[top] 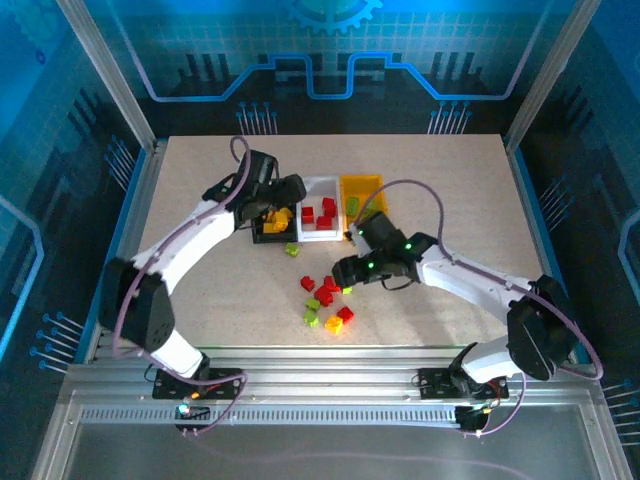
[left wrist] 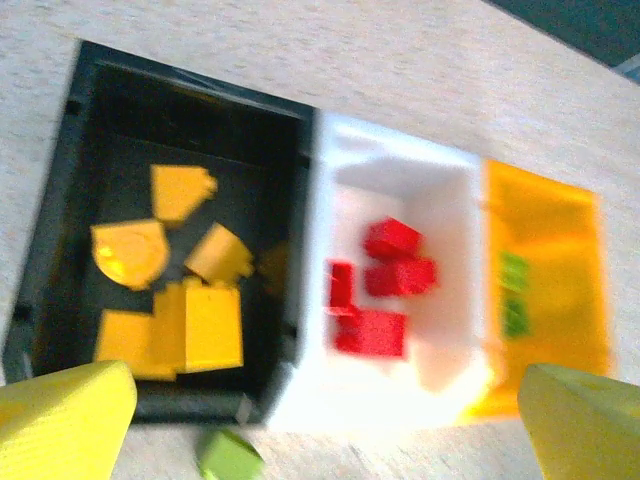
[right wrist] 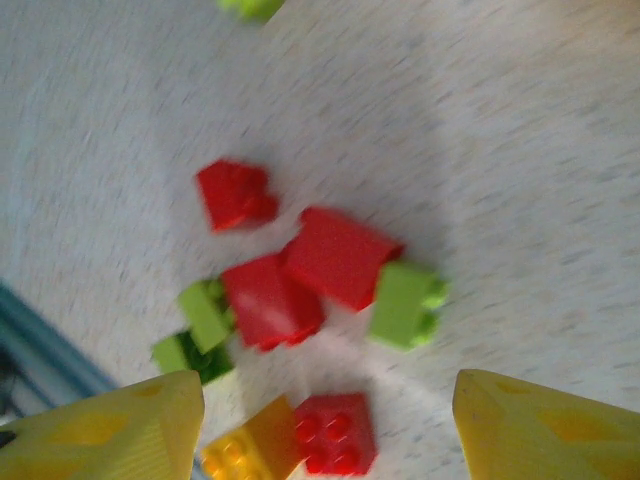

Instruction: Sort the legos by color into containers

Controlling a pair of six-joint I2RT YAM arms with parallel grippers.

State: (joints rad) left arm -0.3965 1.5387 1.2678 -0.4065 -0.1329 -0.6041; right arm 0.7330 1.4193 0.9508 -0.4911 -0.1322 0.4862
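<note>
Roughly half the sorting is judged left to do: nearest the arm bases, a loose pile of legos (top: 325, 300), mostly red and lime green with one yellow-orange, lies unsorted on the table (top: 450, 180). The right gripper (right wrist: 325, 430) is poised above the pile, jaws apart and empty. Farther out, a lone green brick (left wrist: 230, 455) sits just outside the black bin (left wrist: 60, 200), and the left gripper (left wrist: 325, 430) hangs wide and empty over the row, where yellow-orange bricks (left wrist: 190, 320) lie in the black bin, red bricks (left wrist: 385, 285) in the white bin (left wrist: 400, 150) and green bricks (left wrist: 514, 290) in the yellow bin (left wrist: 550, 200).
</note>
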